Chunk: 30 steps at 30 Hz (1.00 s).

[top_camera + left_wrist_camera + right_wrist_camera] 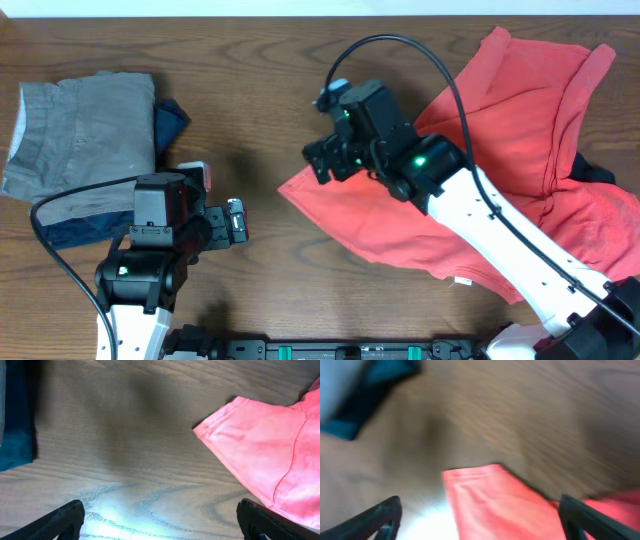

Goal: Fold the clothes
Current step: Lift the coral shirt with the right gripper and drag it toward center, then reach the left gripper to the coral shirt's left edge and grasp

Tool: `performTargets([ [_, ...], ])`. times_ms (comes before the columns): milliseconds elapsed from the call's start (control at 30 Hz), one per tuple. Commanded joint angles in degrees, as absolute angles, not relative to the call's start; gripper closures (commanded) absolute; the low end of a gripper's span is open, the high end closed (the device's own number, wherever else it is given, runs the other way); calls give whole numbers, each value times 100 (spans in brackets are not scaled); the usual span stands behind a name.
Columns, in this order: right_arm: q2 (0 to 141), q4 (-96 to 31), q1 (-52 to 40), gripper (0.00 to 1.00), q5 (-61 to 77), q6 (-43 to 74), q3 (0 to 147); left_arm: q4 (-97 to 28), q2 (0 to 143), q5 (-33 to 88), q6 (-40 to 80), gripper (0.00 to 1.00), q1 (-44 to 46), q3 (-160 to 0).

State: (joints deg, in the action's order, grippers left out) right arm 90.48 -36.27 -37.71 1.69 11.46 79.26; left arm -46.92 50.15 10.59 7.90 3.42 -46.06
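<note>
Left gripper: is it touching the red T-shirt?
Apart. The overhead view shows bare table between the left gripper and the nearest corner of the red T-shirt.

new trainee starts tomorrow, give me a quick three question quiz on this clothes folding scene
1. True or false: the coral-red short-sleeved cloth T-shirt lies neatly folded.
2. Which lies at the left of the brown wooden table? A: a folded grey cloth garment. B: a white towel. C: a yellow cap.
3. Fill in: the right gripper, by the T-shirt's sleeve corner, has its jaws ___.
Key: 1 false, it lies spread out and rumpled. 2 A. 3 open.
</note>
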Motion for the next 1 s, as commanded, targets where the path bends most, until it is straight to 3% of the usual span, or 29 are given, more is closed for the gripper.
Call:
performTargets([
  [0,8879,-3848,-3367,1,-808,1898,7891,-4676,5013,1142,891,2,318,-4705],
  [433,8582,-6565,-1138,1,-908,2488,7891,-3809,6095,2534,2224,2,825,-4532],
  [967,8582,-6906,-176,1,-709,2484,7891,-2338,9030,2536,5446,2,3170,-4532],
])
